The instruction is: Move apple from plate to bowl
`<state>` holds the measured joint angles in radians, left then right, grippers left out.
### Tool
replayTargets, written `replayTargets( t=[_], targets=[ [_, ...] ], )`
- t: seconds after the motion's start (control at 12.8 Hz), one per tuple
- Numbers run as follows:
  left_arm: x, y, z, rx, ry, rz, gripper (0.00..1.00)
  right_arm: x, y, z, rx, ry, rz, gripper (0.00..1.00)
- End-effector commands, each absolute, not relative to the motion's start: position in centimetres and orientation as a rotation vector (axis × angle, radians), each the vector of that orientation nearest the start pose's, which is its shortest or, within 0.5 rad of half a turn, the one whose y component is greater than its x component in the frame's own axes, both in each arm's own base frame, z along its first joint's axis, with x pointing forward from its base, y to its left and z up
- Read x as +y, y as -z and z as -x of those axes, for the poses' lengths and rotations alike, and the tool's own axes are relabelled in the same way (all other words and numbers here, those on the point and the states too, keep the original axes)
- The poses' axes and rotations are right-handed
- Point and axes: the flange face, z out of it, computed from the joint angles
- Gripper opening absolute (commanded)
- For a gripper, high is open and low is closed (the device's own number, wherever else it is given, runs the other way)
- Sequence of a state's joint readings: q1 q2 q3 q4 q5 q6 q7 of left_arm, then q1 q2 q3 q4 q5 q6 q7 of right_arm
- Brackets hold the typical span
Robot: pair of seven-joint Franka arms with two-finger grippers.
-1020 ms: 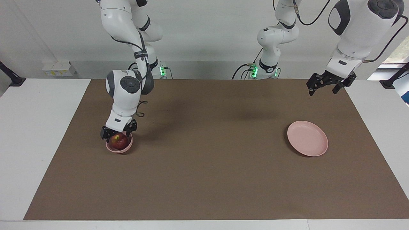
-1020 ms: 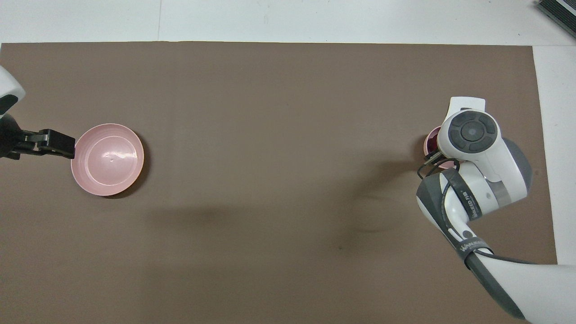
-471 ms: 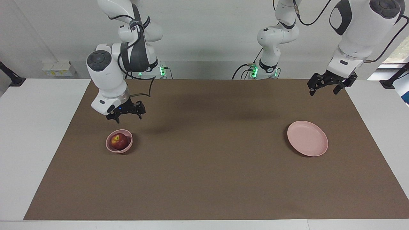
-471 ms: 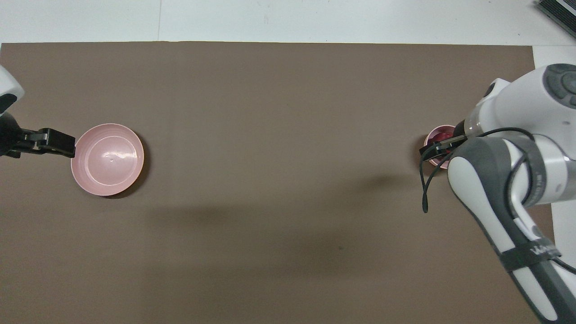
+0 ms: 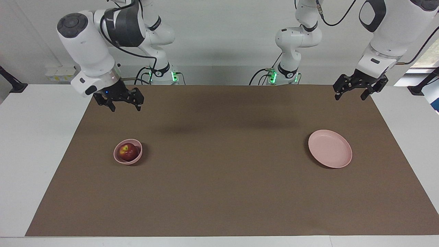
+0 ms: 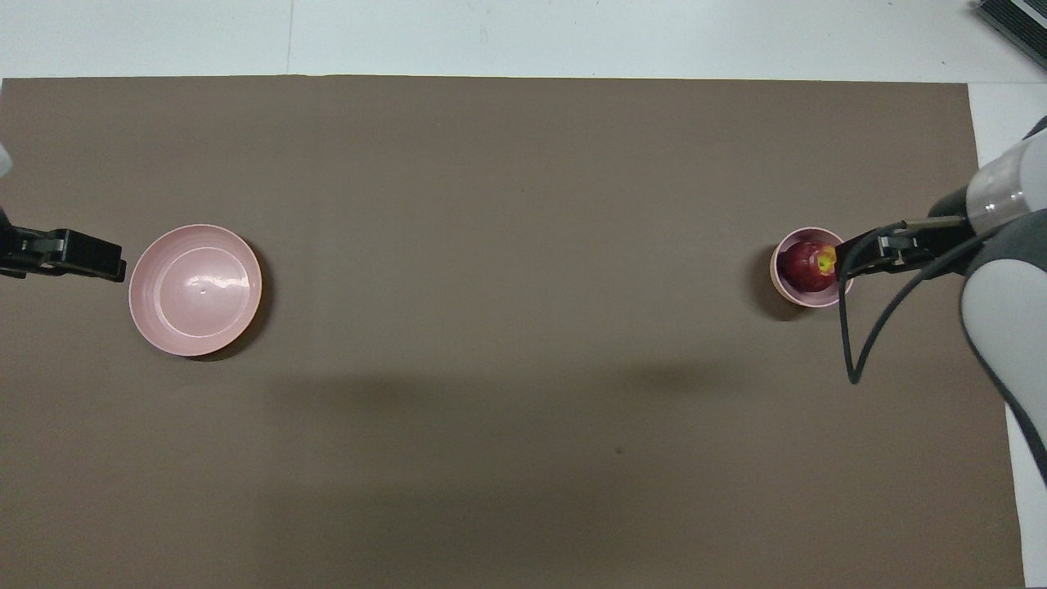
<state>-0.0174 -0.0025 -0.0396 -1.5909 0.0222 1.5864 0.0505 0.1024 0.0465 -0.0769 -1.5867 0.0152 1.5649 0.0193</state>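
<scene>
The dark red apple point(image 5: 128, 151) lies in the small deep pink bowl point(image 5: 138, 148) toward the right arm's end of the table; both show in the overhead view, apple point(image 6: 808, 265) and bowl point(image 6: 806, 303). The flat pink plate point(image 5: 330, 148) point(image 6: 196, 290) lies bare toward the left arm's end. My right gripper point(image 5: 126, 107) point(image 6: 869, 254) is open and empty, raised in the air above the bowl. My left gripper point(image 5: 349, 97) point(image 6: 78, 254) is open and empty, raised over the mat at the left arm's end, and waits.
A brown mat point(image 5: 223, 178) covers most of the white table point(image 5: 37, 144). A black cable loop point(image 6: 851, 352) hangs from the right arm beside the bowl. A dark object point(image 6: 1014, 20) lies at the table's corner, farthest from the robots, at the right arm's end.
My right gripper has risen clear of the apple in the bowl. My left gripper has shifted slightly toward its own end.
</scene>
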Motion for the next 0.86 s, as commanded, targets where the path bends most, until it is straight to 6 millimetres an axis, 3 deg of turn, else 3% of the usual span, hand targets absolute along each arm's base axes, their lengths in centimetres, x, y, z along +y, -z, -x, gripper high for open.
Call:
replayTargets(
  t=[0.0, 0.24, 0.78],
  targets=[
    [-3.2, -63.7, -55.2, 0.200, 0.016, 3.117, 1.00, 0.8, -61.6, -54.3, 0.030, -0.106, 3.120, 1.00],
    [-3.3, -64.3, -54.9, 0.198, 0.000, 3.141, 1.00, -0.7, -61.6, -54.5, 0.068, -0.094, 3.114, 1.00],
    [-2.1, -64.3, -54.7, 0.149, -0.009, 3.154, 1.00, -0.9, -61.6, -54.6, 0.085, -0.088, 3.105, 1.00]
  ],
)
